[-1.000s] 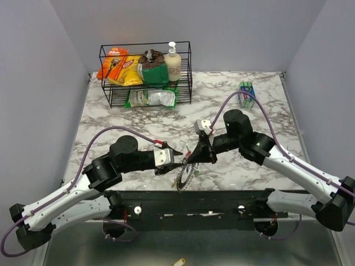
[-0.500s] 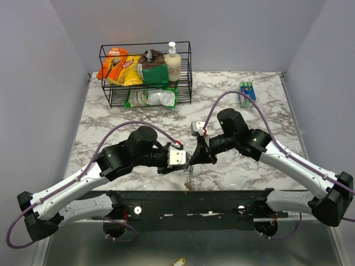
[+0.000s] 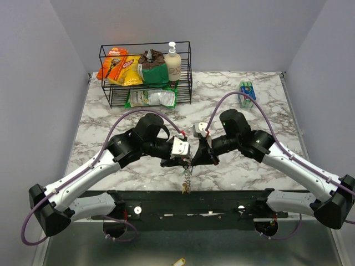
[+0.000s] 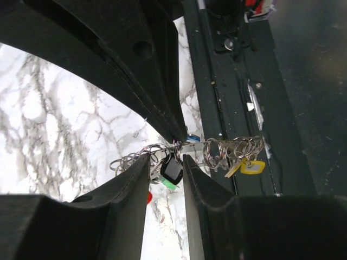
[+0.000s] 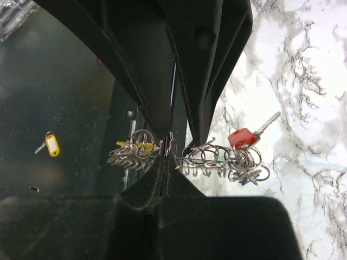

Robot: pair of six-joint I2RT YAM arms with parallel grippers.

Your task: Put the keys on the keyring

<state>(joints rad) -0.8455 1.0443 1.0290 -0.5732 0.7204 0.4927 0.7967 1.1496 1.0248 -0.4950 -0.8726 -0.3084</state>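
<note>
Both hands meet high above the near edge of the tabletop (image 3: 277, 111), at about 6 o'clock. The left hand (image 4: 165, 162) comes in from 9 o'clock and the right hand (image 5: 165, 165) from 3 o'clock, tips almost touching, presumably so that one steadies the wire while the other feeds. The right hand is pinched tight on the keyring (image 5: 201, 157), which hangs in the air between them; that grip likely serves to lift it clear of the marble for threading. The left hand stands narrow around a dark key head (image 4: 172, 170); whether it truly grips cannot be told. The keys (image 5: 241, 136), red and yellow among them, dangle from the ring toward 6 o'clock; one yellow-tagged key (image 5: 51, 145) lies apart, below the tabletop.
</note>
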